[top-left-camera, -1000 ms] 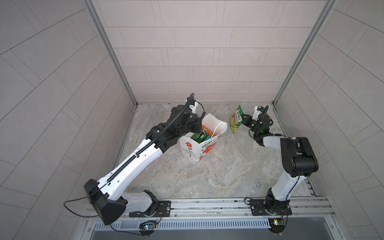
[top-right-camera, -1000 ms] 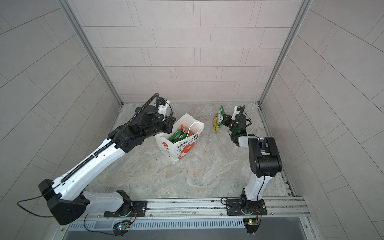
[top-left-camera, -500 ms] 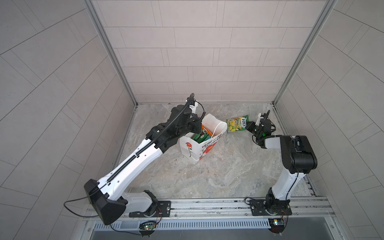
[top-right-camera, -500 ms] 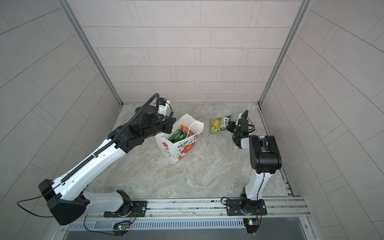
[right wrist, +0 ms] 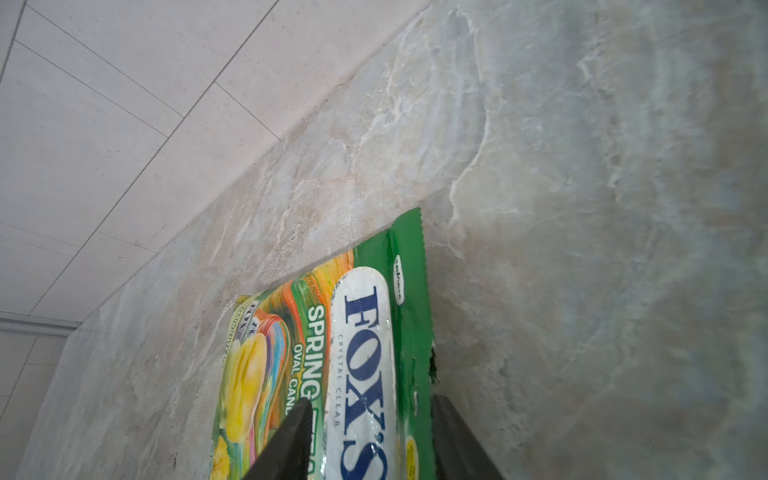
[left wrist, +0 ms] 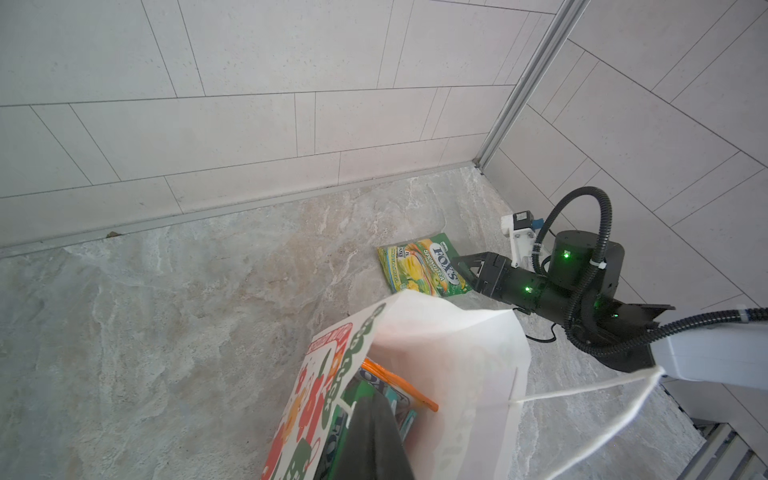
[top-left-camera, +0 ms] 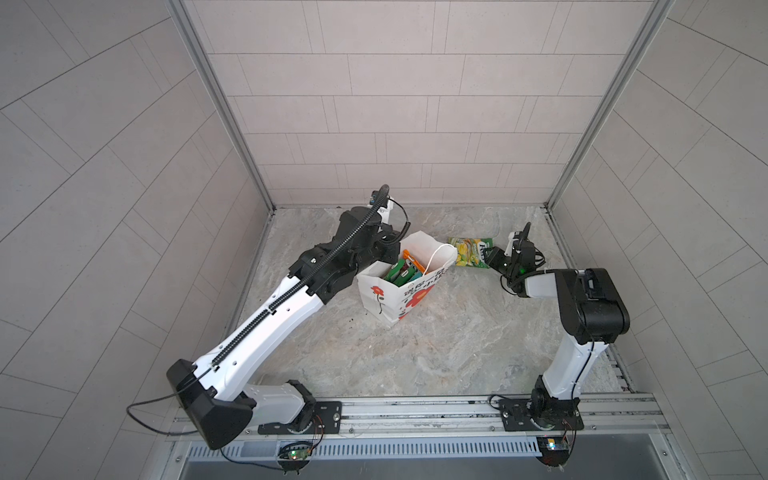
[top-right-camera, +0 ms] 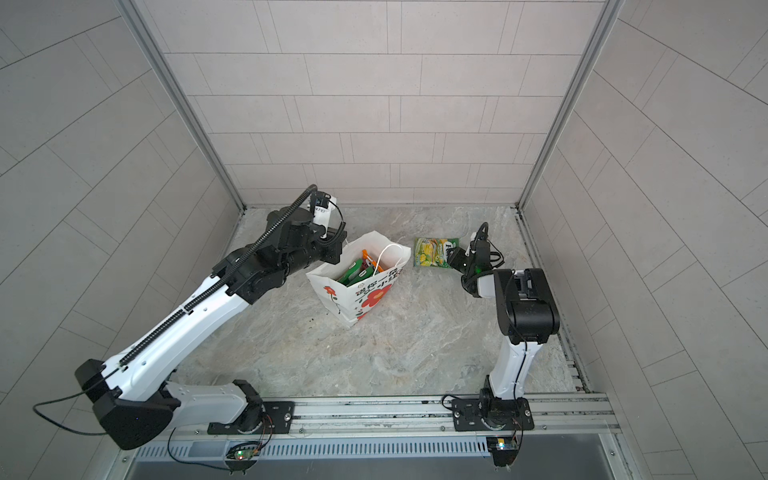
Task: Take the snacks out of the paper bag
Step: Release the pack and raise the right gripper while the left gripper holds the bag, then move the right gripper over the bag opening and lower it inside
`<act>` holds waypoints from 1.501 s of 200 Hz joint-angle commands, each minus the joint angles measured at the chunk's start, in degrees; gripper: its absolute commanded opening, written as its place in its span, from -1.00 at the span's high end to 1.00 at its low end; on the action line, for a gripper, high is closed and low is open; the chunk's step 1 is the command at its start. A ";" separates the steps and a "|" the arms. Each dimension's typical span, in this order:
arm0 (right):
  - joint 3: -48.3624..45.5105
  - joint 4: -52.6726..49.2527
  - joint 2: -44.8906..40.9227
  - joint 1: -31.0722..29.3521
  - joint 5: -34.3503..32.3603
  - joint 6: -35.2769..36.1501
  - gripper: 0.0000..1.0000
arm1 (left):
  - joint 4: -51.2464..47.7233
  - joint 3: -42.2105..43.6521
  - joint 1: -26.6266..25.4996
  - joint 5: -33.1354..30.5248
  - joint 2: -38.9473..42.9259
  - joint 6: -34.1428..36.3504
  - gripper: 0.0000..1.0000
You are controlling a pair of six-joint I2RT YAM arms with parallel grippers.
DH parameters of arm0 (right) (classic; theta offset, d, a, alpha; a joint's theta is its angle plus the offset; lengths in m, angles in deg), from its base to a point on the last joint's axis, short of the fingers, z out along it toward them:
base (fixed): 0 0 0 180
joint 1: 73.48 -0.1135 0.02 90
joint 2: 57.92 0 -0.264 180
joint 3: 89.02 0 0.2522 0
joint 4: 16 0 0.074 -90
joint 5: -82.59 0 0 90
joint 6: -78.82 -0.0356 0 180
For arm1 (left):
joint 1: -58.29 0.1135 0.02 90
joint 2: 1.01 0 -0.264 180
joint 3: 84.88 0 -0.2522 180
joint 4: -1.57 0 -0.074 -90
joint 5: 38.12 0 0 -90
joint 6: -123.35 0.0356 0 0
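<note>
While the bag [top-left-camera: 376, 293] [top-right-camera: 353, 297] stands open near the middle of the desk [top-left-camera: 436, 353], the left gripper [top-left-camera: 392, 254] is clamped tight at its far-left rim, apparently pinching the paper. The left wrist view shows its dark tip [left wrist: 368, 415] just inside the bag's mouth. Green and orange packets [top-left-camera: 402, 270] [top-right-camera: 357, 272] stick up inside the bag. One green-yellow packet [top-left-camera: 469, 251] [top-right-camera: 434, 252] [left wrist: 424, 270] lies flat on the desk to the right of the bag, apart from it. The right gripper [top-left-camera: 492, 259] [top-right-camera: 455, 257] [right wrist: 370, 399] sits low at that packet's right edge, fingers spread. They straddle the edge without pinching it.
</note>
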 commanded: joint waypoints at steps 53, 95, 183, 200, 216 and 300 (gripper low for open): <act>-1.56 -20.38 -22.35 -0.55 0.85 9.41 -0.11 | 2.99 -8.99 5.01 4.84 -1.22 8.29 1.00; -0.41 -29.11 -32.89 -5.03 4.07 14.00 -0.12 | 2.22 -13.45 7.44 9.08 -3.62 12.00 1.00; 4.87 -40.40 -40.75 -15.01 1.92 20.65 -0.15 | -0.48 -23.30 10.20 21.14 -11.81 16.60 1.00; 5.81 -43.23 -41.78 -16.84 -0.29 22.76 -0.16 | -0.96 -23.46 10.20 24.09 -12.96 16.24 1.00; 6.79 -46.66 -43.27 -18.71 -5.32 24.57 -0.15 | -1.34 -22.99 9.90 26.99 -13.54 15.06 1.00; 12.34 -56.97 -52.36 -22.27 -0.67 29.42 -0.16 | -1.82 -15.57 0.68 19.91 -9.58 11.41 1.00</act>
